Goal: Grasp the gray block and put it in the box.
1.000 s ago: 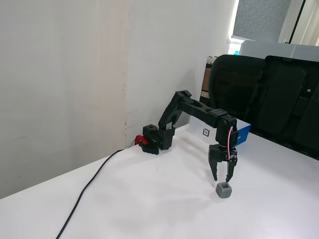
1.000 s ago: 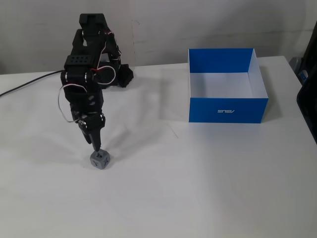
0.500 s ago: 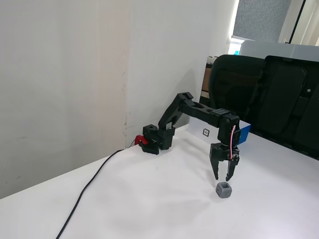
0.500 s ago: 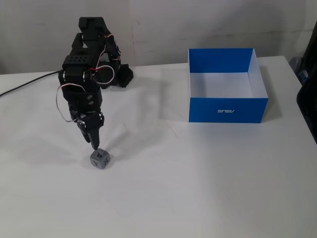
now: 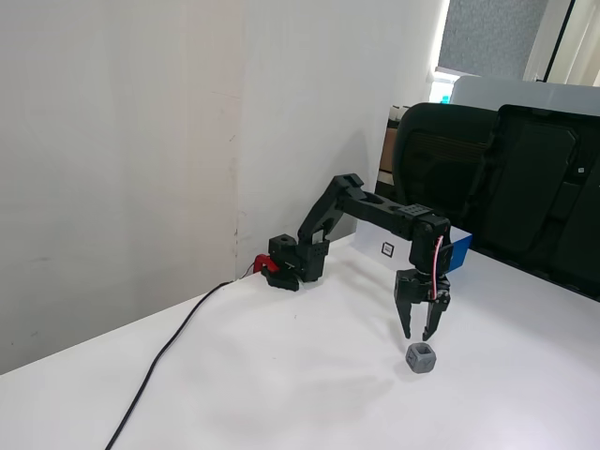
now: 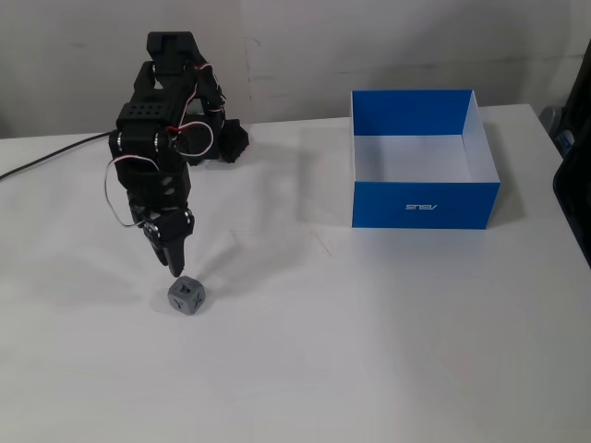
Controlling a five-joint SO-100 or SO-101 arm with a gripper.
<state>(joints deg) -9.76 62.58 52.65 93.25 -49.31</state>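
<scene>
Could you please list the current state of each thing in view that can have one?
gripper: open, pointing down, poised just above the block, holding nothing.
gray block: resting on the table, not gripped, outside the box.
box: upright, open at the top, empty as far as its inside shows.
cable: lying slack across the table toward the arm's base.

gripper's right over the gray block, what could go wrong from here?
1. The gripper hangs just above the gray block, fingers only slightly apart; a descent could land a tip on top and knock it aside.
2. The block has rounded corners, so an off-centre pinch may slip.
3. The box walls stand tall; a low carry could clip one.
</scene>
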